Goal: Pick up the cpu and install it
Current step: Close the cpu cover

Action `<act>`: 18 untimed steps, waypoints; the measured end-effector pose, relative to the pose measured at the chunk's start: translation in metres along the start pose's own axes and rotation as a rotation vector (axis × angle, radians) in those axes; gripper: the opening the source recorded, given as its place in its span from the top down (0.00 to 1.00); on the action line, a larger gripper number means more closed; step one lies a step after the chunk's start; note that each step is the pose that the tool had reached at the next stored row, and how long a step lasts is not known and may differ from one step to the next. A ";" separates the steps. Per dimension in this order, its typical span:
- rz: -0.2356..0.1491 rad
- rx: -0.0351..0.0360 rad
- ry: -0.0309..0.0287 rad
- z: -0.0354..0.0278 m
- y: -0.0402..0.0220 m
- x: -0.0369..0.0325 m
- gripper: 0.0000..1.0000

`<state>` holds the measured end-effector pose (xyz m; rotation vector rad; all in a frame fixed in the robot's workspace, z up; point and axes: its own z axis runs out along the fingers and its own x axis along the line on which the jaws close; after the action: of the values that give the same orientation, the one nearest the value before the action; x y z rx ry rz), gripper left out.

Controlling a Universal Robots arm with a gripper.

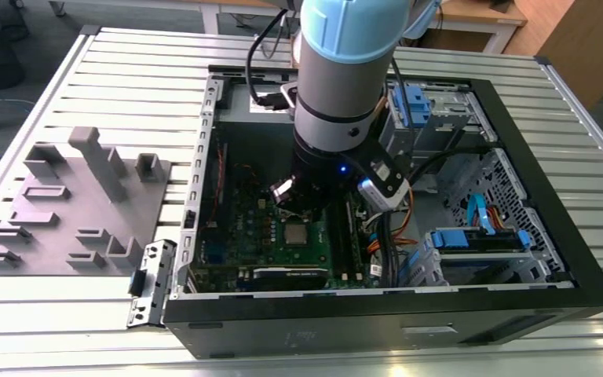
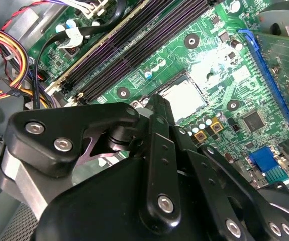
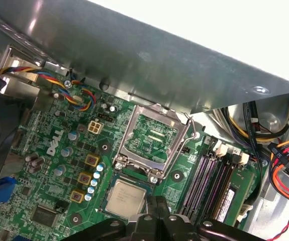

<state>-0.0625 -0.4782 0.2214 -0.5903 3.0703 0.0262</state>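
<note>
Your gripper [image 3: 157, 203] sits right by the cpu [image 3: 125, 198], fingers [image 3: 152, 206] pinched together, nothing between them. Cpu's lying flat on the green board [image 3: 38, 155].

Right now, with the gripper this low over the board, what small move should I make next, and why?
Probably lift the gripper straight up a little. The cpu already lies flat in its socket, the frame stands open beside it, and the gripper, shut, holds nothing at the cpu's edge.

Bright white glare washes out the grey metal case wall [image 3: 134, 50] in the first wrist view. The small silvery square cpu [image 3: 126, 198] shines softly.
</note>
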 end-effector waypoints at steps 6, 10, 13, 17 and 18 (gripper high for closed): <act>0.000 0.0001 0.0001 0.0002 0.0022 -0.0012 0.89; 0.000 0.0000 0.0001 0.0003 0.0028 -0.0023 0.89; 0.000 0.0002 0.0002 0.0003 0.0028 -0.0024 0.89; 0.000 0.0001 0.0001 0.0004 0.0035 -0.0033 0.89; 0.000 0.0000 0.0000 0.0005 0.0036 -0.0034 0.89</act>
<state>-0.0606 -0.4736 0.2211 -0.5900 3.0704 0.0262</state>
